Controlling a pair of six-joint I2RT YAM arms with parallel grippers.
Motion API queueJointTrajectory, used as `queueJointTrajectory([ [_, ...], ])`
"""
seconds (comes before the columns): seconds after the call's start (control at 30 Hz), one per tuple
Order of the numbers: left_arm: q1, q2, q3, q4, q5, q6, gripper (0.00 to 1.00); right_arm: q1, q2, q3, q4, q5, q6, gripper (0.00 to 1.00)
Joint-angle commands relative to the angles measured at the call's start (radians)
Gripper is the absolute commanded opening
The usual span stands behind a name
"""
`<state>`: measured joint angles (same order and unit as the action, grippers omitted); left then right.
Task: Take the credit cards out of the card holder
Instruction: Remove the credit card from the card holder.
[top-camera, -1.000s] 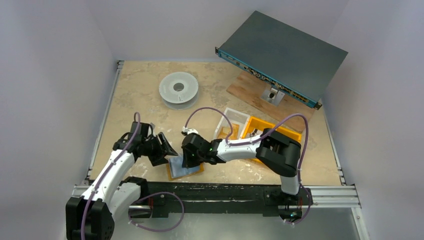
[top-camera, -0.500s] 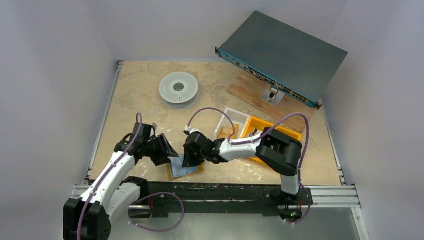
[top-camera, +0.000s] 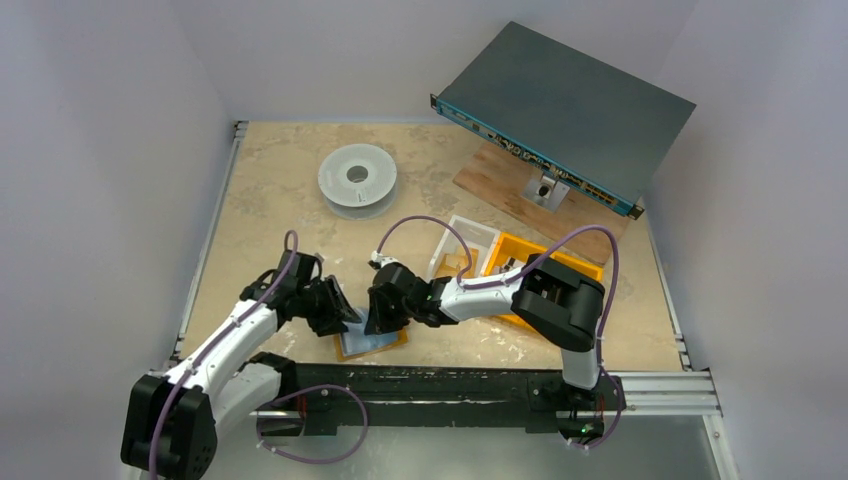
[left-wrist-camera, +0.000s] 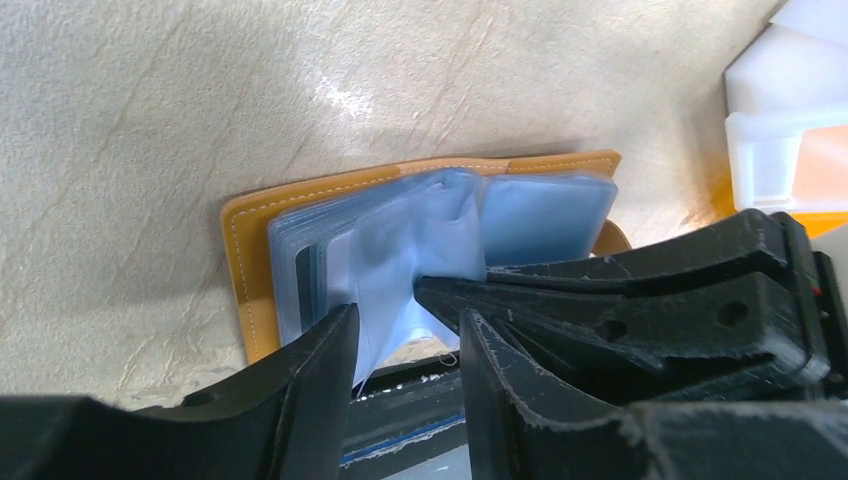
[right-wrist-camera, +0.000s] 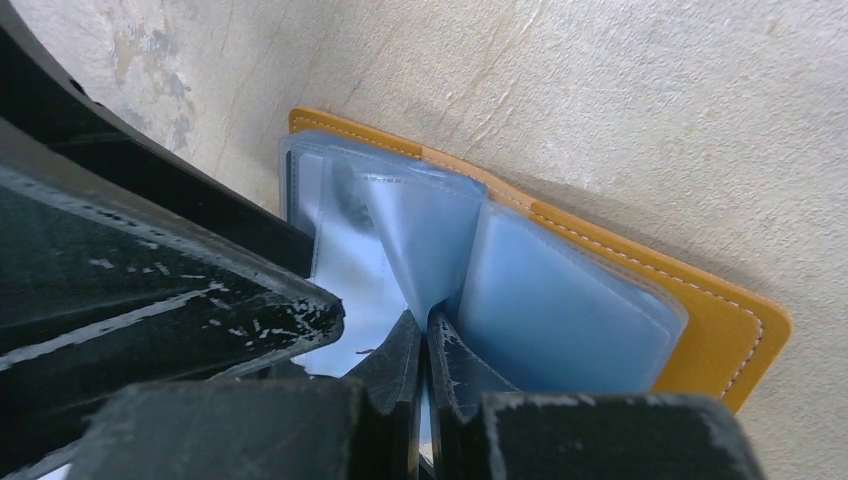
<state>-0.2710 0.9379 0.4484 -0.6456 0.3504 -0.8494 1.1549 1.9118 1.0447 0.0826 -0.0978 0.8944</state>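
Mottled beige bench (top-camera: 290, 230), and near its front edge the mustard card holder (top-camera: 372, 345), spread open with blue plastic sleeves (left-wrist-camera: 410, 230) fanned up. Pinches one at the fold with the right gripper (right-wrist-camera: 423, 322), clamped tight; straddles another's edge with the left gripper (left-wrist-camera: 405, 315), jaws parted

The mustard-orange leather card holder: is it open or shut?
Open: the card holder lies spread flat, its bluish clear plastic sleeves fanned up.

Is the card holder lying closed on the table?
No, the card holder lies open, its orange cover flat and clear sleeves fanned upward.
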Motion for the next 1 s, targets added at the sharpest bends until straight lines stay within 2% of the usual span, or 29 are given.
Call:
queueJointTrajectory([
  [0.0,-0.009,0.03,-0.027,0.062,-0.011,-0.016,0.4,-0.004,0.029,-0.03,-0.061,0.033,-0.009,0.0],
  [0.17,-0.013,0.039,-0.033,0.07,-0.022,-0.017,0.3,-0.004,0.027,-0.026,-0.065,0.033,-0.01,0.0],
  [0.43,-0.012,0.021,-0.028,0.048,-0.036,-0.014,0.0,-0.005,-0.005,0.017,-0.111,0.052,-0.034,0.0],
  [0.7,-0.013,-0.027,-0.01,-0.002,-0.072,-0.008,0.0,0.001,-0.089,0.086,-0.213,0.14,-0.085,0.27],
  [0.97,-0.014,-0.04,0.006,-0.008,-0.055,0.003,0.0,0.006,-0.164,0.105,-0.269,0.169,-0.096,0.4],
])
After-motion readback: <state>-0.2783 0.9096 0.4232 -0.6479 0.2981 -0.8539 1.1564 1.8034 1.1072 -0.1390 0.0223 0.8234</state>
